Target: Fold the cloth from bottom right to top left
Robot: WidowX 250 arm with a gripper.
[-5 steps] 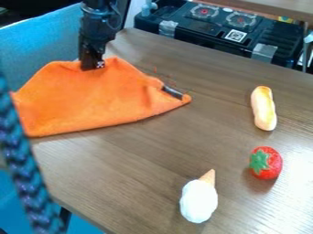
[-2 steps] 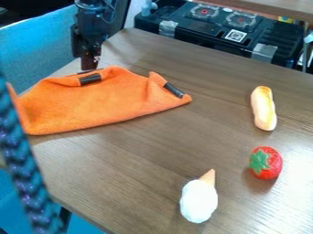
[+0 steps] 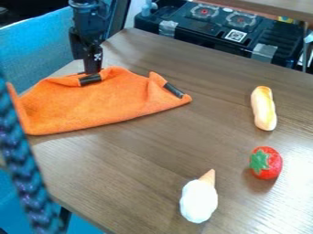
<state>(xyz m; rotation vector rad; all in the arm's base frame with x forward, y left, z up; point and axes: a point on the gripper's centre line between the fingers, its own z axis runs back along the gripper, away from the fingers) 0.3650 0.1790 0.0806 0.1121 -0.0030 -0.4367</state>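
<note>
The black gripper (image 3: 92,68) hangs at the upper left, its tip right at the back edge of the orange cloth (image 3: 101,100), beside a dark patch (image 3: 90,79) on that edge. Folded over, the cloth lies at the table's left side with a long, nearly straight front edge. Its right corner comes to a point near a second dark strip (image 3: 174,90). The cloth's back edge is uneven, with raised folds. Whether the gripper touches the cloth is unclear.
A toy bread roll (image 3: 264,109) and a strawberry (image 3: 266,162) lie on the right, and a toy ice cream cone (image 3: 199,197) lies near the front. A black toy stove (image 3: 214,28) stands behind the table (image 3: 147,160). A braided cord (image 3: 21,169) crosses the left foreground.
The gripper has shifted slightly left, and after dropping from its earlier height, the cloth's peak beneath it lies flatter. The dark patch on the back edge has come into sight.
</note>
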